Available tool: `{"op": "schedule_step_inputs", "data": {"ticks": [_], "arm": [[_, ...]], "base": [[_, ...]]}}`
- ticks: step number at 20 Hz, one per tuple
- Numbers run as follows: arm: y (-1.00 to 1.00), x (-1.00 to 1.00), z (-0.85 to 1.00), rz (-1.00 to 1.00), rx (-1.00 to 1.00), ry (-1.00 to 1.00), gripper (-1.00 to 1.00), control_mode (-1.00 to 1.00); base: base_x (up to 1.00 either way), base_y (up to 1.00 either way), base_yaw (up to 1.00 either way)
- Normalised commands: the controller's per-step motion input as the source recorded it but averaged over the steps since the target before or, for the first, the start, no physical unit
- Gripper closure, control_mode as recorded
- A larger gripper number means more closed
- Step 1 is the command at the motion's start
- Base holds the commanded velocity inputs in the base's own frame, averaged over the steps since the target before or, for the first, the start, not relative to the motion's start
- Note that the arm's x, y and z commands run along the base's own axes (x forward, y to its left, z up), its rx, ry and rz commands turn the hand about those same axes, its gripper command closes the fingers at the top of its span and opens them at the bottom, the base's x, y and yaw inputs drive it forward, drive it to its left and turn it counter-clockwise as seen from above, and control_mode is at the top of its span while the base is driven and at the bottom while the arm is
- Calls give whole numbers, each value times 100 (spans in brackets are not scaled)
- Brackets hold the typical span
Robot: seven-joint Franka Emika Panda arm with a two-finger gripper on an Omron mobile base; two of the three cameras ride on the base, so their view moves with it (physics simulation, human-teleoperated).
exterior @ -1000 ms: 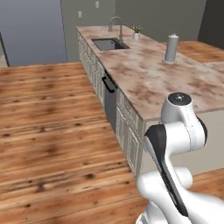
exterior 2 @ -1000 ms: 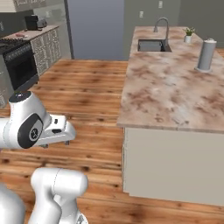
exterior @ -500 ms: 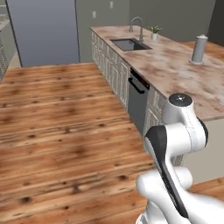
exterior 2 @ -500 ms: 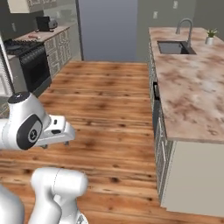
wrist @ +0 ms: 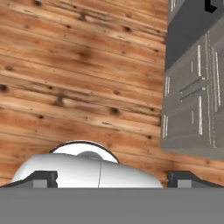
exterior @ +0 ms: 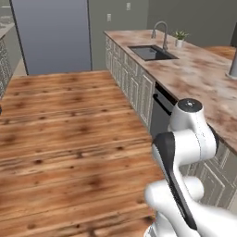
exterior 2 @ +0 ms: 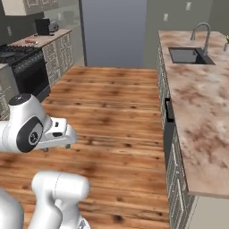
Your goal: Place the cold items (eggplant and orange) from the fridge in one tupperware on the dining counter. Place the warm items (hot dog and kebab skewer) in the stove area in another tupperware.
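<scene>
My gripper [wrist: 113, 178] points down at the wooden floor, its fingertips [wrist: 41, 177] wide apart with nothing between them: open. From the right base camera the hand [exterior 2: 56, 147] hangs low over the floor, left of the dining counter [exterior 2: 197, 107]. That counter's marble top [exterior: 203, 78] runs along the right. A tall grey fridge front [exterior: 51, 34] stands at the far end of the room. A small reddish thing [exterior 2: 30, 41] lies on the counter beside the stove [exterior 2: 18, 60], too small to identify. The eggplant, orange and tupperware are out of view.
The dining counter holds a sink with a faucet [exterior: 150, 52], a small potted plant [exterior: 179, 39] and a grey cylinder [exterior: 233, 65]. Grey cabinet fronts [wrist: 192, 100] line its side, close to my hand. Open wooden floor [exterior 2: 112, 103] stretches between counter and stove.
The whole picture has shifted: the base has moved, so the dining counter slid to the right and the stove side and fridge front came nearer. The gripper stays open.
</scene>
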Motion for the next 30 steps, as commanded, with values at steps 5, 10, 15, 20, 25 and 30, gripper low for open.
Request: {"op": "schedule_step_inputs", "data": {"ticks": [5,10,15,20,25,30], "arm": [[0,0,0,0,0,0,-100,100],[0,0,0,0,0,0,-100,100],[0,0,0,0,0,0,-100,100],[0,0,0,0,0,0,-100,100],[0,0,0,0,0,0,-100,100],[0,0,0,0,0,0,-100,100]], "base": [[100,0,3],[100,9,7],[100,22,9],[100,26,15],[100,42,21],[100,46,26]]}}
